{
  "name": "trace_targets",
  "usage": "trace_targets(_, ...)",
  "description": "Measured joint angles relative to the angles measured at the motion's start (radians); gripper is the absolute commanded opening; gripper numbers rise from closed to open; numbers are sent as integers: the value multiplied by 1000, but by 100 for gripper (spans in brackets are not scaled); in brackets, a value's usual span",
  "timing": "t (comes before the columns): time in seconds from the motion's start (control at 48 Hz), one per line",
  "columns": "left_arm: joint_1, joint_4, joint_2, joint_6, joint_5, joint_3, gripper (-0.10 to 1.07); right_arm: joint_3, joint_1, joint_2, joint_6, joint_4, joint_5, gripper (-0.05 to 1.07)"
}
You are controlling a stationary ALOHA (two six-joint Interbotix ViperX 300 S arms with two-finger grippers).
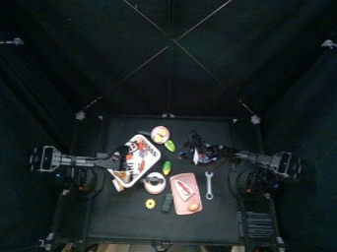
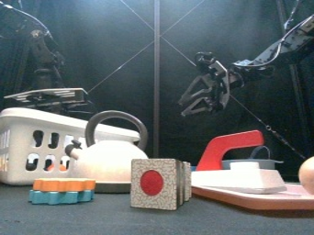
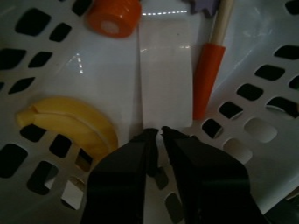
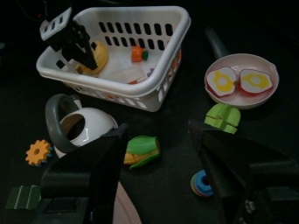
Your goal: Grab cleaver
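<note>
The cleaver (image 3: 165, 77), with a flat white blade, lies in the white basket (image 3: 263, 83), and its blade points straight away from my left gripper (image 3: 159, 134). The left jaws stand nearly together at the blade's near end and hide its handle, so they look shut on it. An orange-handled tool (image 3: 208, 74) lies beside the blade. From the right wrist view my left arm (image 4: 65, 35) reaches into the basket (image 4: 140, 39). My right gripper (image 4: 158, 140) is open and empty, held above the table's middle (image 2: 207, 96).
A banana (image 3: 70, 127) and an orange piece (image 3: 114, 13) share the basket. A kettle (image 4: 82, 122), a pink pan of fruit halves (image 4: 242, 80), a green piece (image 4: 222, 116) and an orange gear (image 4: 38, 153) lie on the table. A pink cutting board (image 1: 184, 187) lies in front.
</note>
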Motion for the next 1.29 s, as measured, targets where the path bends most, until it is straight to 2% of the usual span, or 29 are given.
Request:
trace_targets(0.208, -21, 2, 46, 2, -31, 0, 81, 0, 2, -2, 0, -2, 2, 90)
trace_targets(0.688, -21, 2, 86, 12, -31, 6, 82, 0, -8, -2, 0, -3, 2, 90)
trace_targets(0.958, -21, -25, 129, 106, -25, 3, 81, 0, -9, -2, 0, -2, 2, 90)
trace_targets(1.146, -18, -58, 160, 206, -23, -18, 81, 0, -11, -2, 0, -2, 2, 90)
trace_targets(1.292, -17, -67, 170, 224, -17, -21, 81, 0, -11, 0, 0, -2, 2, 90)
